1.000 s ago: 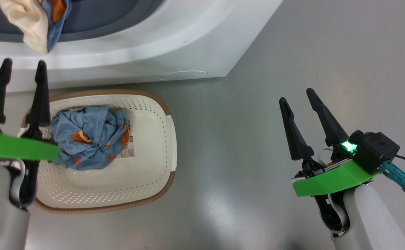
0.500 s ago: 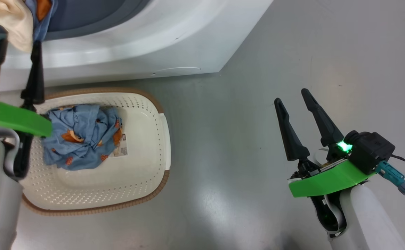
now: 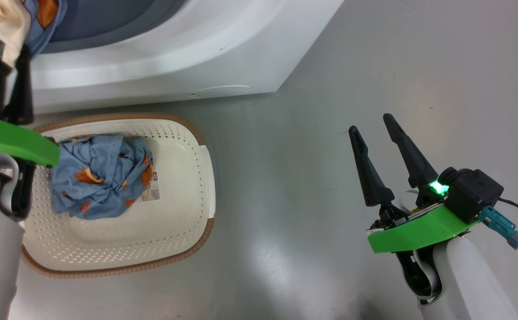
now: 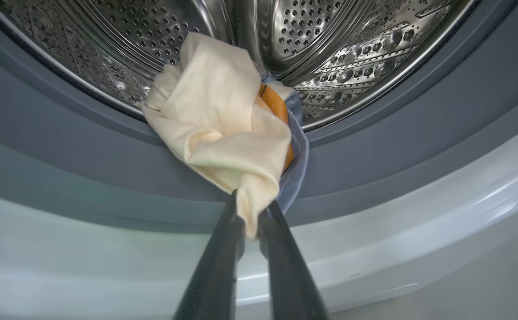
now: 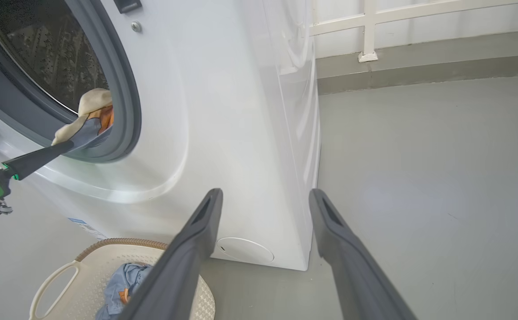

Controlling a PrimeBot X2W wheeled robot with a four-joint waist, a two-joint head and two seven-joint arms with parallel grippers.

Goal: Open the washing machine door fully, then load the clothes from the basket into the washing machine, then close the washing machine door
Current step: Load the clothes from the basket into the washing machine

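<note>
Glossy grey floor (image 3: pixel 294 186), white rail frame (image 5: pixel 368 31) standing on grey skirting ledge (image 5: pixel 441 60)

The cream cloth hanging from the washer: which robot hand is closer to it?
Left. The left gripper pinches the lower tip of the cream cloth at the washer; the right gripper hangs open over the floor, well apart.

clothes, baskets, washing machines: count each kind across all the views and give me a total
clothes bundles: 2
baskets: 1
washing machines: 1
total: 4
</note>
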